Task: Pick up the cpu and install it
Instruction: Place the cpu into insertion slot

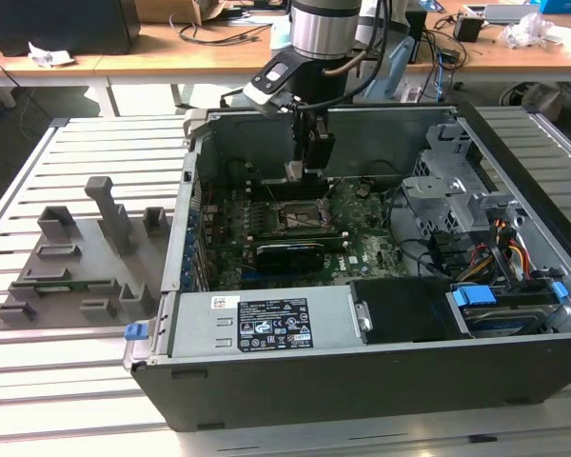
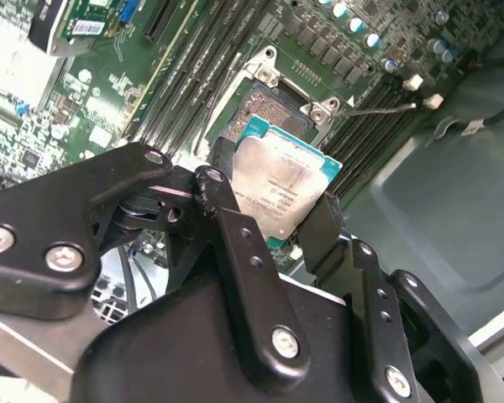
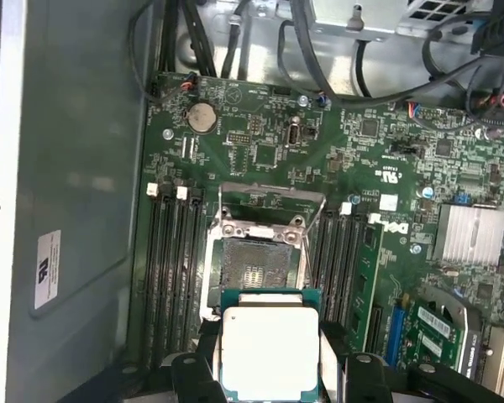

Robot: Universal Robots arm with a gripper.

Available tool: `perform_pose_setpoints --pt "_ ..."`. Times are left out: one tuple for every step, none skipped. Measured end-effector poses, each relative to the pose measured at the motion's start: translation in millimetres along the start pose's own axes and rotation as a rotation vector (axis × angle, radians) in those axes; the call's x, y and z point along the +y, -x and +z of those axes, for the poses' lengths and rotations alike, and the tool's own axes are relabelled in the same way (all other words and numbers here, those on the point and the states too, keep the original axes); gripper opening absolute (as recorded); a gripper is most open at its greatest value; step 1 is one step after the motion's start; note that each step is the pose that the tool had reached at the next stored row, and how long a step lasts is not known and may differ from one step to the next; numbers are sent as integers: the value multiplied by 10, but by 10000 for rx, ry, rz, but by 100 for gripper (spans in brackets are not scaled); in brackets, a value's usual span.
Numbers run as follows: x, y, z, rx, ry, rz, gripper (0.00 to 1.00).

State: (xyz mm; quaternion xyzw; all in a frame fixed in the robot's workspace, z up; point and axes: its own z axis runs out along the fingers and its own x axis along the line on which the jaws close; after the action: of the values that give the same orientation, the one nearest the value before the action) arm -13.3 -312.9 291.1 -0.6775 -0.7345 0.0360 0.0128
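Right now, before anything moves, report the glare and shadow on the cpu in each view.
First wrist view: glare washes the cpu top nearly white, markings lost. Second wrist view: softer patchy sheen on it, markings faintly visible, the claw gripping it dark with small screw highlights. Exterior view: even room light, the case interior dimmer.

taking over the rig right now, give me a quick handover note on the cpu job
Gripper: shut on the cpu, pinched by its edges.
Where: inside the case, above the board, close to the socket.
Done: cpu picked up.
Left: cpu not yet in the socket, whose centre is bare.
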Motion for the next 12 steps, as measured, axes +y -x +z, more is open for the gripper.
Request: perform_pose_setpoints --pt "0 0 0 16 -6 219 55" --pt "0 0 0 36 -16 511 55" --pt "0 0 1 53 -23 779 55" --pt "0 0 1 56 -25 844 55" --pt "0 0 1 59 -27 878 55" --pt "0 0 1 59 -27 889 55" --pt "0 0 1 59 -27 888 55" --pt "0 0 1 59 -27 890 55" --pt "0 0 1 59 -27 890 55" --pt "0 0 1 59 -27 891 55" --pt "0 0 1 59 -27 891 55" --pt "0 0 5 58 -28 891 55"
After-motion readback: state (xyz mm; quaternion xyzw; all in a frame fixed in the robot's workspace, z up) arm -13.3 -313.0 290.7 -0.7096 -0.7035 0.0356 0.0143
